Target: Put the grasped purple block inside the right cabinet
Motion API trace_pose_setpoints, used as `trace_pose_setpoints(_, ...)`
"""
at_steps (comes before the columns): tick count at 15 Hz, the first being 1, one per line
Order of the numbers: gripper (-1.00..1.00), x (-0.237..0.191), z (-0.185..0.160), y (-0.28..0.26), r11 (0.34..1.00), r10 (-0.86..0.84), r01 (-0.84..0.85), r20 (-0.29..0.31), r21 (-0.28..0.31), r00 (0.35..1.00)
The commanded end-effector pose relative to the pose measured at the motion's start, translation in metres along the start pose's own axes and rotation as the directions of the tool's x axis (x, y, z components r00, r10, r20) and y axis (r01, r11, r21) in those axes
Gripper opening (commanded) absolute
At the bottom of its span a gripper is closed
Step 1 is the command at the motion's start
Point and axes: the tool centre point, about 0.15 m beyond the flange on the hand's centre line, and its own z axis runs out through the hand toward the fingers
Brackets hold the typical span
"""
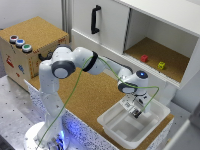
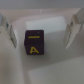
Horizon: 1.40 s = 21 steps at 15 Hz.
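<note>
Cork tabletop (image 1: 92, 95) bearing white bin (image 1: 116, 131).

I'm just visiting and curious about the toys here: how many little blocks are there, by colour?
Red block: 1
Yellow block: 1
Purple block, marked with a yellow A: 1
Total: 3

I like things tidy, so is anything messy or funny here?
Nothing is spilled or broken. The only odd bit: the purple block lies in the white tray between the gripper's open fingers, which do not touch it.
</note>
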Motion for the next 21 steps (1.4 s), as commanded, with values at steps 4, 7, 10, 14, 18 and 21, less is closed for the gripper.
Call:
trace_pose_setpoints(4, -1.00, 0.003, 0.035, -0.011, 0.997, 0.080, -0.080, -0.022, -0.012, 0.997)
trace_pose_setpoints(7, -1.00, 0.014, 0.034, -0.010, 0.998, 0.058, -0.059, -0.036, -0.022, 0.998)
trace_pose_setpoints(10, -1.00, 0.026, 0.039, -0.010, 0.999, 0.018, -0.019, -0.029, -0.027, 0.999)
trace_pose_setpoints(14, -1.00, 0.037, 0.038, -0.017, 0.997, -0.076, 0.076, -0.022, -0.005, 0.997)
trace_pose_setpoints(18, -1.00, 0.049, -0.013, -0.018, 0.981, -0.168, 0.176, -0.104, 0.081, 0.980)
trace_pose_setpoints(21, -1.00, 0.072, -0.094, -0.020, 0.950, -0.271, 0.300, -0.251, 0.088, 0.929)
